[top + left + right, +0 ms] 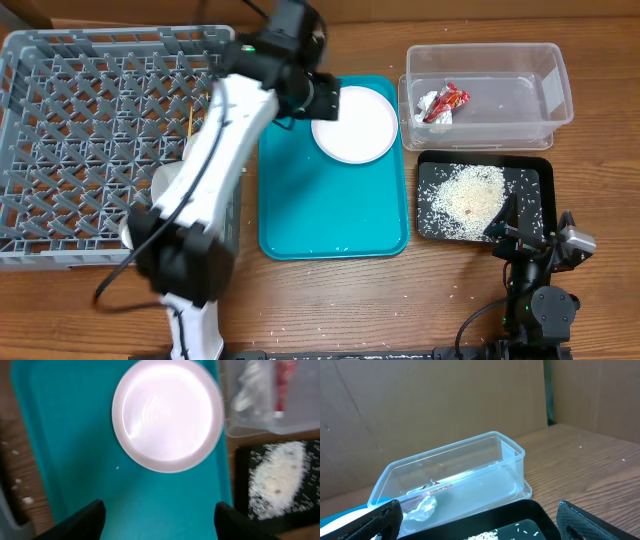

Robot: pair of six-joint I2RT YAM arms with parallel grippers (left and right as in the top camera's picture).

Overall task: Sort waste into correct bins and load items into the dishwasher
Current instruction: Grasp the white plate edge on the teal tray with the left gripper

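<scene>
My left end effector (159,521) hangs above the teal tray (330,215), with its fingers wide apart and holding nothing. The white plate (167,414) lies on the far part of this tray, just ahead of the fingers. My right end effector (480,527) is also spread apart and empty. It is to the right of the tray, over the black tray (535,195) of rice. The grey dish rack (90,140) stands on the counter (450,290), left of the tray.
</scene>
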